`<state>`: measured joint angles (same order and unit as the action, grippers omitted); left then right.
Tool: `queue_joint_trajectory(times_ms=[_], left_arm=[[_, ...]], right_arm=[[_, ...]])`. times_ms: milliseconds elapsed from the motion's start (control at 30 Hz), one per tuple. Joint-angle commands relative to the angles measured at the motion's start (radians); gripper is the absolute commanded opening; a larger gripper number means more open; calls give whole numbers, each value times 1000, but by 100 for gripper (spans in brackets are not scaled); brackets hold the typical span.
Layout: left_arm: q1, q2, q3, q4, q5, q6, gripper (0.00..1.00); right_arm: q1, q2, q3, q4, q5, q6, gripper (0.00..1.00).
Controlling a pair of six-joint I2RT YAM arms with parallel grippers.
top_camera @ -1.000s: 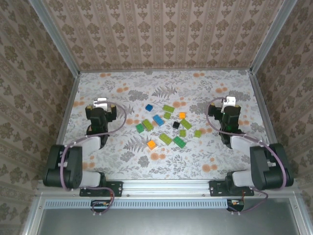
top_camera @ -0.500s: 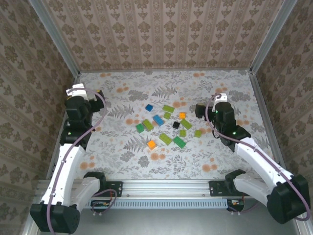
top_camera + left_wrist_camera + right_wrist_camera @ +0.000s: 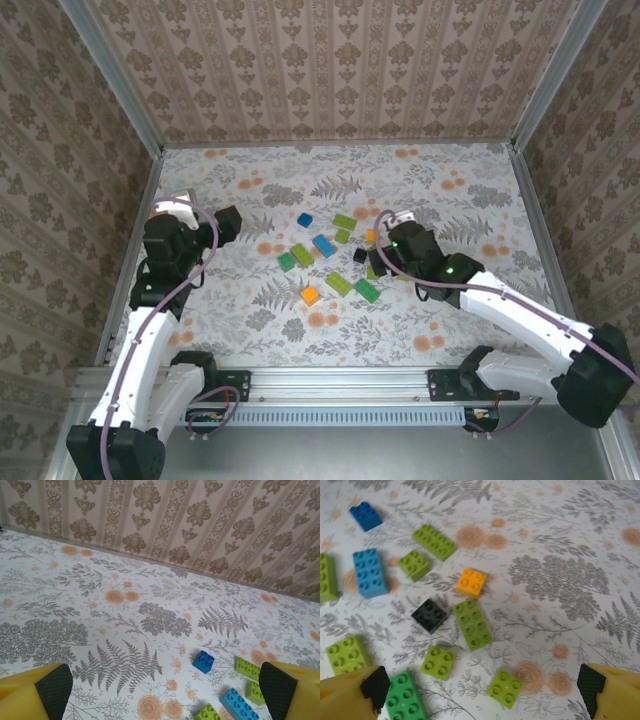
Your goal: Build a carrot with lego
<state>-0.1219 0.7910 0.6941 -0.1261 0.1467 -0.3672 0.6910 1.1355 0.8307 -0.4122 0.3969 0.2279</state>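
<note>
Nothing is joined yet: the lego (image 3: pixel 338 284) lies loose at the middle of the table (image 3: pixel 470 190). Nearest me, my right gripper (image 3: pixel 484 685) hangs spread wide over a light green brick (image 3: pixel 504 688), with the black brick (image 3: pixel 429 615) and an orange brick (image 3: pixel 471 582) beyond. My left gripper (image 3: pixel 166 685), equally wide, faces the small blue brick (image 3: pixel 203 661) farther out. Neighbours sit close (the pads dwarf them), so a descent could shove two at once.
</note>
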Motion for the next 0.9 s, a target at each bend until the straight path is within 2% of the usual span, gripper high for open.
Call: queue_joint_trajectory(times_ms=[0,100,200,333,533,867], left_arm=[[5,8,24,-35,-30,-6,100],[13,48,78,-172,-197,0,100],[37,92,97,-245,-254,-12,100],[85,127,86,-270,-224,-37,100],[160,171,78,-268,-133,-62,100],[183,202,77,-252,-82,-68,99]], right_arm=[[71,60,86,-72,61,-45,100],[132,146,154,-100,-19,-104,99],[166,240,214,-118,-42,-134,92],[172,357,263,-140,-95,-166,80],[173,499,327,-174,-180,-203,80],[172,632,354,-168,-248,-229,65]])
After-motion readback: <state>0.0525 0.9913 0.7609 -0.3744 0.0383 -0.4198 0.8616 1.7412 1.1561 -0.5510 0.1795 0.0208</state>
